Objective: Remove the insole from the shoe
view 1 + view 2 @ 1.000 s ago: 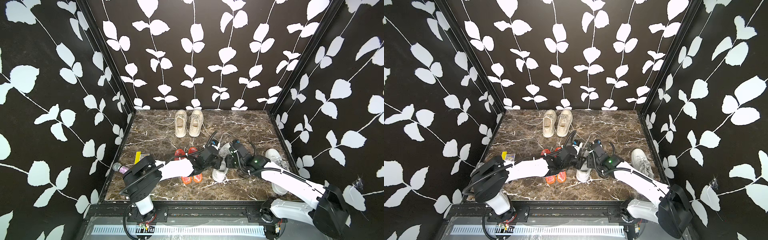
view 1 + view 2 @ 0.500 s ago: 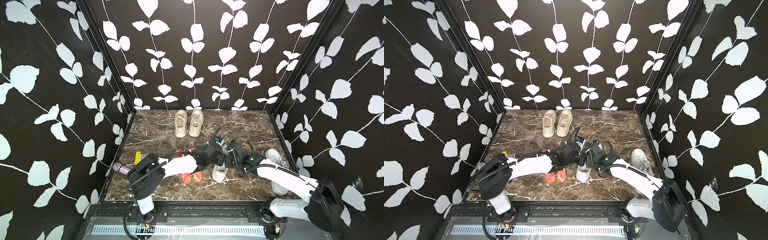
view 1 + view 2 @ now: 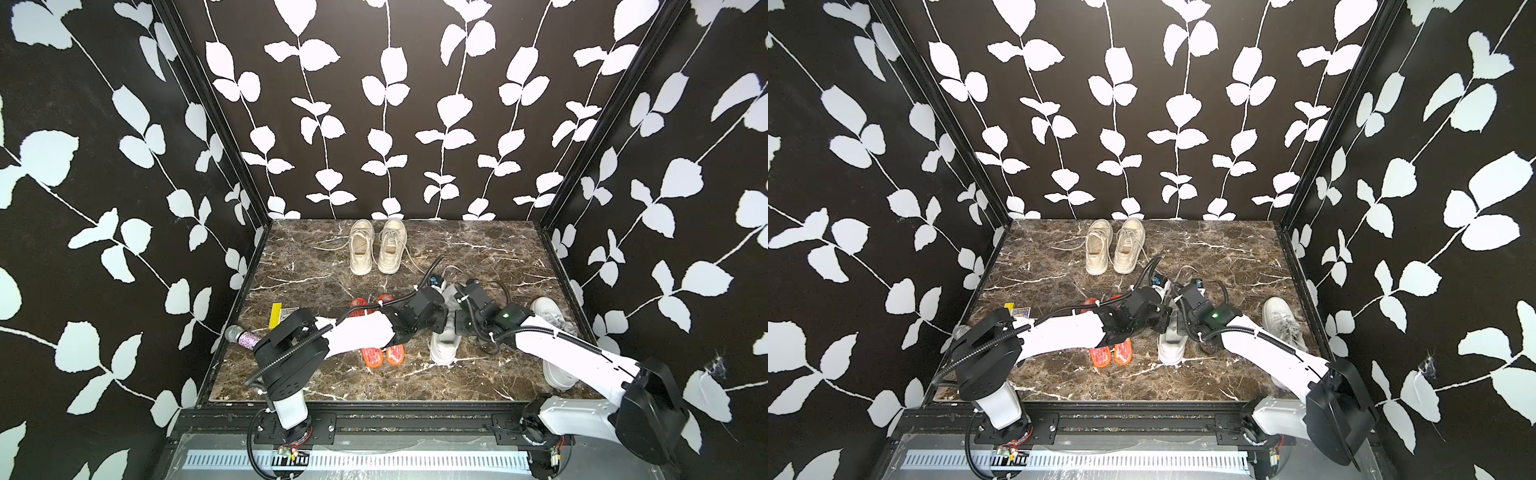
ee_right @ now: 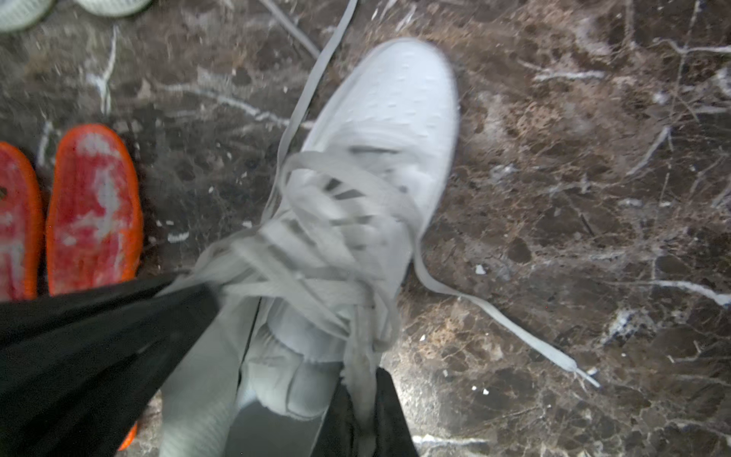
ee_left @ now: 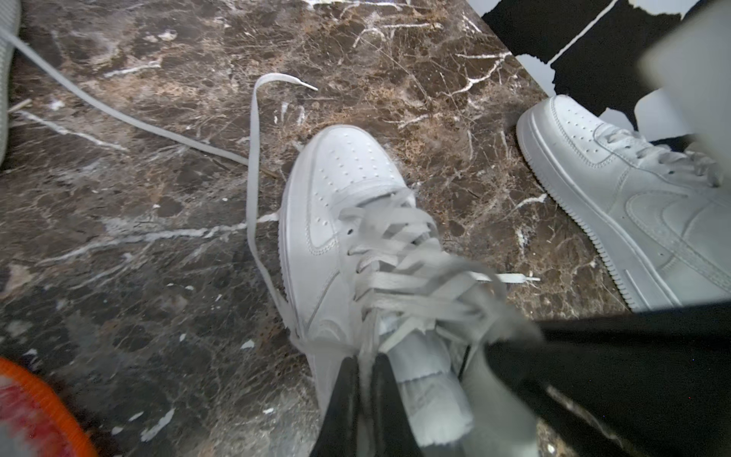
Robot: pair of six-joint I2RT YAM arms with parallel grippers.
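The white shoe [image 3: 444,349] [image 3: 1171,349] stands mid-table with its toe toward the back wall and its laces loose. In the left wrist view my left gripper [image 5: 366,362] is shut on a thin white lace of the shoe [image 5: 340,186] beside the tongue. My right gripper [image 4: 362,376] is shut on a lace of the shoe [image 4: 395,107], with lace ends bunched there. In both top views the left gripper [image 3: 436,309] [image 3: 1160,308] and right gripper [image 3: 459,305] [image 3: 1178,305] meet over the shoe's opening. The insole is hidden; the opening shows only dim grey.
Two orange-rimmed red sole-shaped pieces [image 3: 382,353] [image 4: 93,209] lie just left of the shoe. A second white shoe [image 3: 552,316] [image 5: 617,190] sits near the right wall. Beige sneakers [image 3: 376,249] stand at the back. A glittery microphone [image 3: 243,336] and a yellow card [image 3: 276,315] lie at left.
Both grippers have closed from partly open to shut on the shoe's laces. The left gripper has shifted only slightly; the right arm has barely moved.
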